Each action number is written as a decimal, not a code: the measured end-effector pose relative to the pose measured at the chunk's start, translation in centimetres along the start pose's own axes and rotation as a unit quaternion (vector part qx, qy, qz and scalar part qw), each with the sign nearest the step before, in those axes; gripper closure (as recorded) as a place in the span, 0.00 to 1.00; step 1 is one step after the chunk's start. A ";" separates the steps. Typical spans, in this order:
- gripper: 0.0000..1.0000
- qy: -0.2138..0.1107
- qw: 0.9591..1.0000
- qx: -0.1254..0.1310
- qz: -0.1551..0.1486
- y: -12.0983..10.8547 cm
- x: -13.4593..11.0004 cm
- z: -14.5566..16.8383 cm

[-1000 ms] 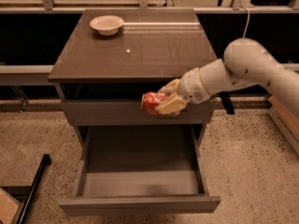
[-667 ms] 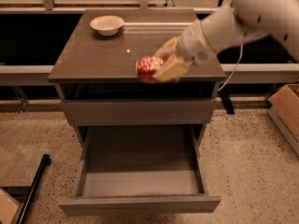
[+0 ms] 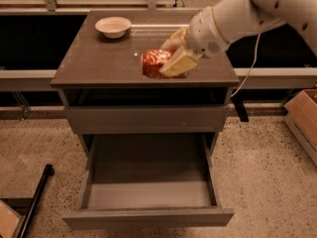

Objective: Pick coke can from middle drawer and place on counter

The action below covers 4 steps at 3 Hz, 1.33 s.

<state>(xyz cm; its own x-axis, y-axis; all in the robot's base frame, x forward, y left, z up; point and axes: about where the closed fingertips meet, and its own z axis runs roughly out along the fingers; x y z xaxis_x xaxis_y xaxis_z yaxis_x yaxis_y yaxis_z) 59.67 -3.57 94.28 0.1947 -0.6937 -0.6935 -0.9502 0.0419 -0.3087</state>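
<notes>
The red coke can (image 3: 154, 62) is held in my gripper (image 3: 171, 58) just over the counter (image 3: 99, 63), near its front middle; I cannot tell whether the can touches the surface. The gripper's tan fingers (image 3: 177, 62) are shut around the can's right side, and my white arm reaches in from the upper right. Below, the middle drawer (image 3: 148, 195) is pulled wide open, its grey floor bare.
A white bowl (image 3: 113, 26) sits at the counter's back left. A cardboard box (image 3: 303, 120) stands on the speckled floor at the right. A black bar (image 3: 34, 202) lies on the floor at the lower left. A cable (image 3: 247, 68) hangs at the cabinet's right.
My gripper has lifted the coke can from in front of the cabinet's upper front up and over the counter.
</notes>
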 end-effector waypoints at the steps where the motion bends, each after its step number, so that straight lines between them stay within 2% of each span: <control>1: 1.00 0.001 0.999 0.035 0.031 -1.3 2.7 2.6; 2: 1.00 0.014 0.994 0.093 0.057 -4.7 5.3 4.2; 3: 1.00 0.035 0.987 0.143 0.064 -8.7 6.9 5.0; 4: 0.83 0.054 0.981 0.171 0.068 -12.2 8.5 6.1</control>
<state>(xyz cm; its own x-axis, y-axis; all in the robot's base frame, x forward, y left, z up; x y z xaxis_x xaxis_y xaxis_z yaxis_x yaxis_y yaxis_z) 74.38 -5.57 88.21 0.0274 -0.7369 -0.6754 -0.8249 0.3650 -0.4317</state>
